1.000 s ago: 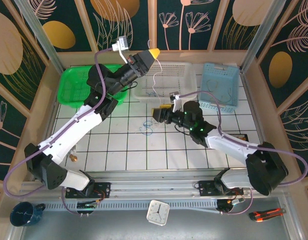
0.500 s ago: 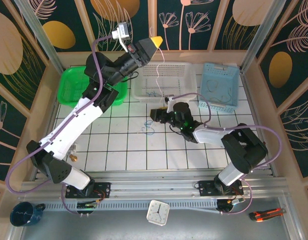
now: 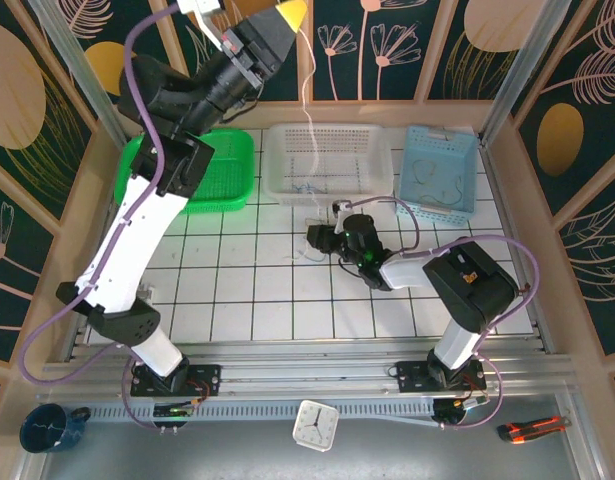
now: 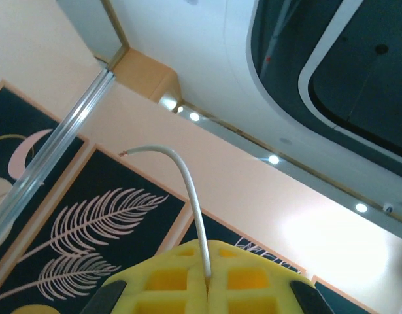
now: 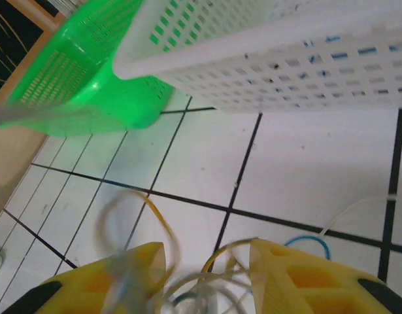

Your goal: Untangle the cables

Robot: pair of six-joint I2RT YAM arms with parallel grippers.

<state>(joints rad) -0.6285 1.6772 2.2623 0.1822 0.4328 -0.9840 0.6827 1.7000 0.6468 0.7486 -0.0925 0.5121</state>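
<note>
Left gripper is clamped tight on 1 white cable, high above the white basket. The cable hangs down over that basket. Right gripper sits low, just in front of the basket, its 2 fingers apart around the tangle of tan, blue and white loops. These wires look light, limp and springy, so a pull would likely drag the whole knot. Better to pinch 1 strand close to the knot.

Your green basket, white basket and blue basket stand on a white counter (black grid); left pincer yellow, cable white.
</note>
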